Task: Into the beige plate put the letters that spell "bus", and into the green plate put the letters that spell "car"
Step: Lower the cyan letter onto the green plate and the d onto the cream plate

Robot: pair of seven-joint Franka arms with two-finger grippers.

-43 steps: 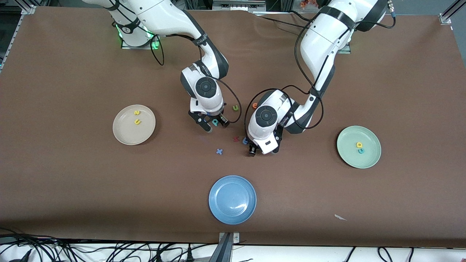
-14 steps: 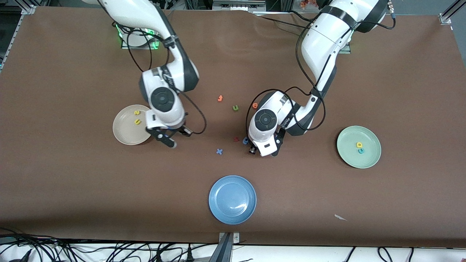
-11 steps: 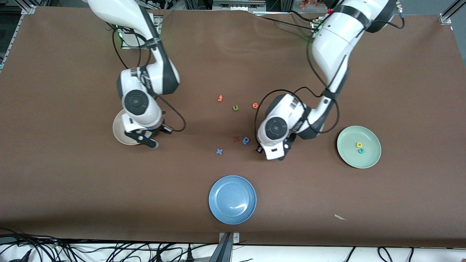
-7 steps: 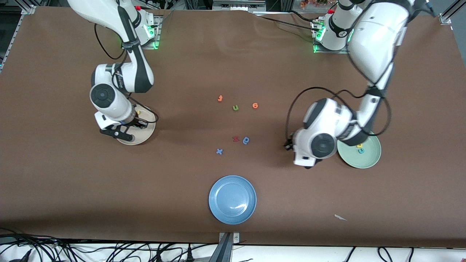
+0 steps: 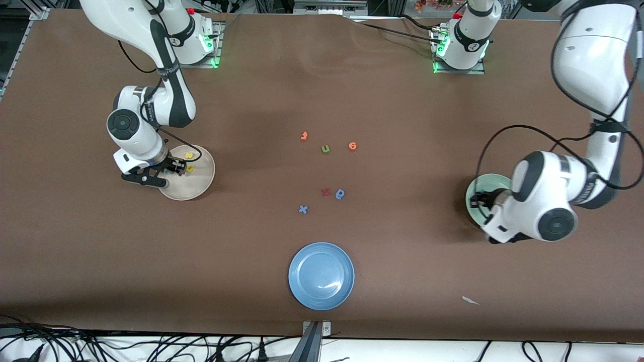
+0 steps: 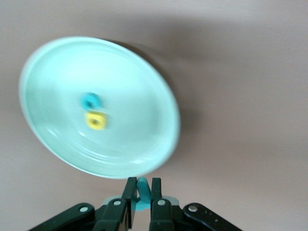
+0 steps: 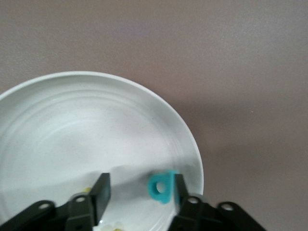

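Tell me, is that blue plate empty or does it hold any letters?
Empty. The front view shows the blue plate with a bare inside; the nearest letter, a blue x, lies on the table.

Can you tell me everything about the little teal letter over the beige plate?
The teal letter "b" is tiny, foam-looking, with a round bowl and a hole through it. It sits over the beige plate, near the rim, leaning against one finger of the right gripper, whose jaws stand open around it. Whether it already rests on the plate cannot be told.
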